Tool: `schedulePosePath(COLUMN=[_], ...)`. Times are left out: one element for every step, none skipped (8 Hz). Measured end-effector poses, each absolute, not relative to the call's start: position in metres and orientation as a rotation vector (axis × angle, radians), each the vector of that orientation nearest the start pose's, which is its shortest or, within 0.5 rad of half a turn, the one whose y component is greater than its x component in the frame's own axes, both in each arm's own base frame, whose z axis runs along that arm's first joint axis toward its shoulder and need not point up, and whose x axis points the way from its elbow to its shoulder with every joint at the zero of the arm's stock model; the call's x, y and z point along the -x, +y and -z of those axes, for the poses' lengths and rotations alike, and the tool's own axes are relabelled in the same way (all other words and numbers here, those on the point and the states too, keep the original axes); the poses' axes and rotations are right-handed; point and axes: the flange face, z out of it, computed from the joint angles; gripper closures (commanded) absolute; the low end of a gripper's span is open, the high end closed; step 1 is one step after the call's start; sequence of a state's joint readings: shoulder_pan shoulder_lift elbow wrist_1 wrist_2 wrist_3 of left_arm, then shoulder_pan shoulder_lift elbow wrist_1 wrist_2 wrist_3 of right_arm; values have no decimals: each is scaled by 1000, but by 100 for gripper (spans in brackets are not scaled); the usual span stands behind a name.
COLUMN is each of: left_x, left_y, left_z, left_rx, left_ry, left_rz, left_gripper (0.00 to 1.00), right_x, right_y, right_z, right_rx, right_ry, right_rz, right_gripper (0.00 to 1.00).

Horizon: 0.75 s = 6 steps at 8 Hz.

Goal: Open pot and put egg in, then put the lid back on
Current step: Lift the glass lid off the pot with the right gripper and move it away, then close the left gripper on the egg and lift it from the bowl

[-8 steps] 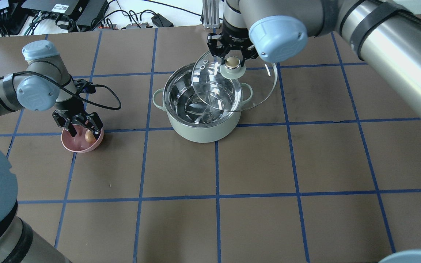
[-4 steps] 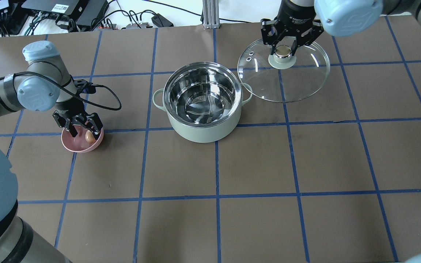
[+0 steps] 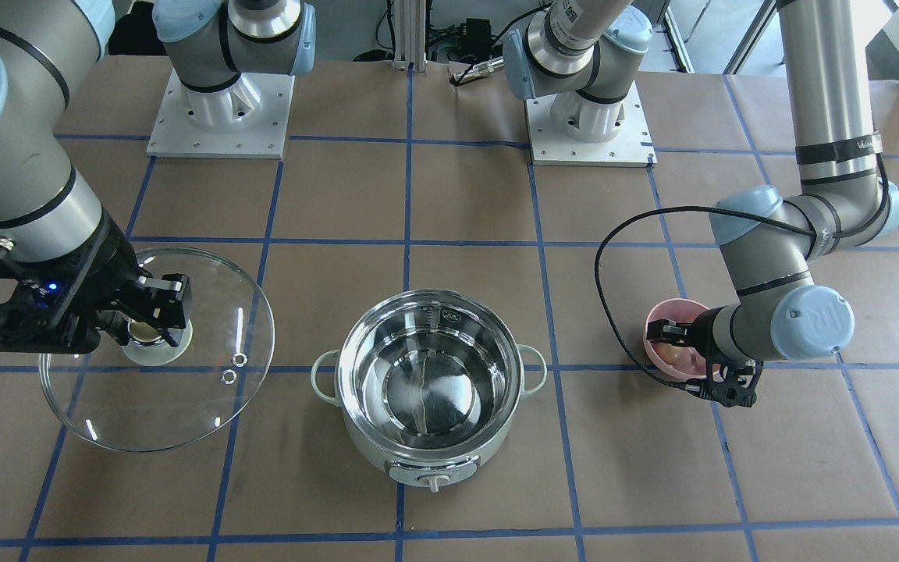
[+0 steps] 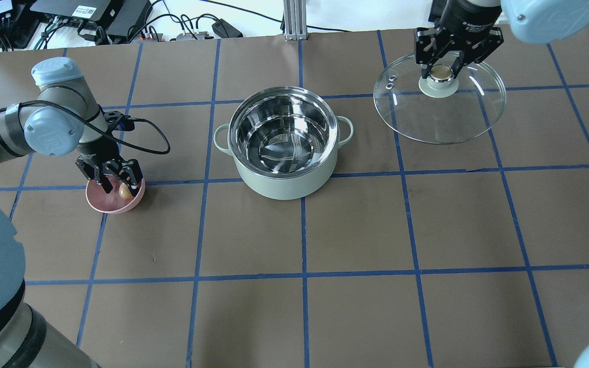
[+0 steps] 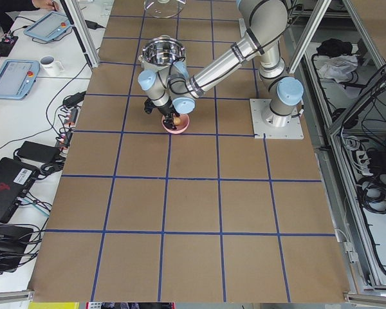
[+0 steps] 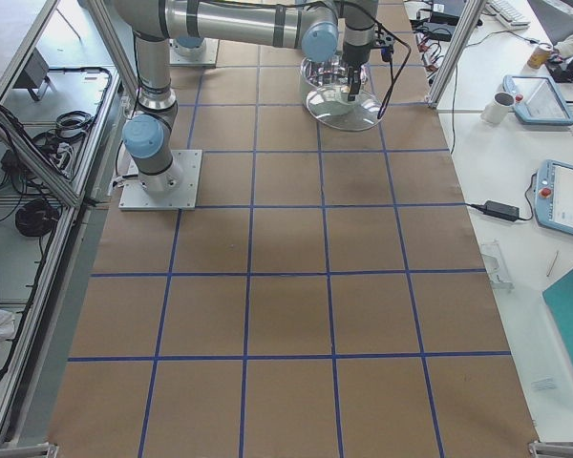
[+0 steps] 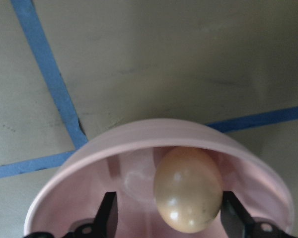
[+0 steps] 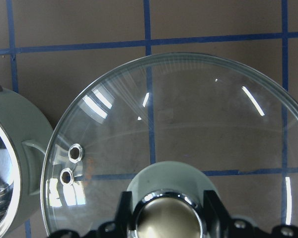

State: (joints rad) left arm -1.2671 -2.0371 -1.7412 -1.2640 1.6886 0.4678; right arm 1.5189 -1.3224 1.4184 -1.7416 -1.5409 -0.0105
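Right claw (image 4: 440, 71) clamped on the lid's knob (image 8: 168, 218); lid swung clear of the open pot.

Seen from overhead, the pot (image 4: 284, 179) stands uncovered at centre, its steel inside bare. A second ago the lid (image 4: 443, 117) hung half over its rim; now it sits between two and three o'clock of the pot, apart from it, though whether it touches the table is unclear. Toward eight o'clock, the left claw (image 4: 119, 188) reaches into the pink bowl (image 4: 100, 204), jaws apart and straddling the egg (image 4: 125, 191), not yet closed. Opening looks done; gripping the egg likely comes next.
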Motion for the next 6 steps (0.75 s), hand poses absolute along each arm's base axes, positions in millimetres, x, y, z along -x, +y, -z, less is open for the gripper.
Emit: schedulePosePath(left_x=[-54,-53,-53,-53,-53,-53], left_y=[-579,-579,-579,-579,-579,-579], left_z=[-183,-182,-182,-182,-182,-182], left_rx=[-285,-284,-284,-284,-284,-284], left_ry=[3101,3105,3106,3107,3106,3106], left_rz=[-548,-548,-548,-548,-548,-547], left_gripper=[36,54,67,73,74,75], right_x=[-95,-90,-88,-86,-84,-81], right_y=[-608,-608,-608,-608,-607,-607], right_z=[-445,-444,-444,-444,-444,-443], right_rx=[-52,-43,-39,-31,-13,7], right_ry=[3111,3112,3112,3113,3116,3119], right_rz=[111,107,105,103,95,89], right_gripper=[100,100,100,100,100,100])
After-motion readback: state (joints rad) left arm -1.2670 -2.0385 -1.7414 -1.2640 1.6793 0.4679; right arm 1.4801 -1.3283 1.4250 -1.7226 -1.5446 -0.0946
